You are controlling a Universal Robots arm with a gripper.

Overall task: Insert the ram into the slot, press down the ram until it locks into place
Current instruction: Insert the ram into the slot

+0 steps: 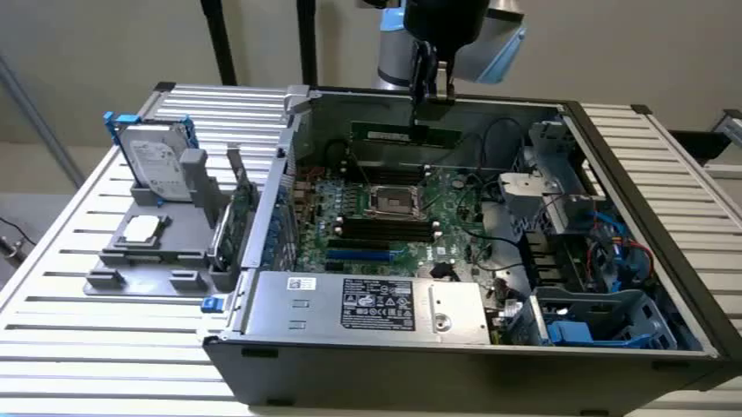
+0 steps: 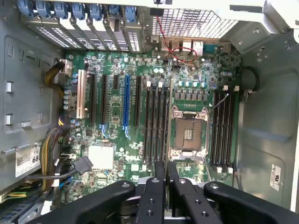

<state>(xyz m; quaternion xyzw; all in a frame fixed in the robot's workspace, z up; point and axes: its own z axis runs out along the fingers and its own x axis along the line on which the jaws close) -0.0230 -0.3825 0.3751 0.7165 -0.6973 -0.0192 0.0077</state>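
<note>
My gripper (image 1: 430,97) is shut on the ram (image 1: 401,135), a thin green stick hanging level above the far part of the open computer case. In the wrist view the fingers (image 2: 160,186) pinch the ram (image 2: 168,121), seen edge-on as a pale thin line. It runs parallel to a group of long black slots (image 2: 156,123), on the side nearest the CPU socket (image 2: 189,133). The ram is still high above the board, touching no slot. The same slots (image 1: 377,230) lie in front of the CPU socket (image 1: 388,201) in the exterior view. A second slot group (image 2: 222,128) lies beyond the socket.
A blue connector (image 2: 126,107) and white and black card sockets lie beside the slots. Cable bundles (image 2: 51,149) crowd one case wall. A metal power supply cover (image 1: 360,304) spans the case front. A drive cage (image 1: 568,191) fills the exterior view's right. A hard drive (image 1: 160,165) stands outside.
</note>
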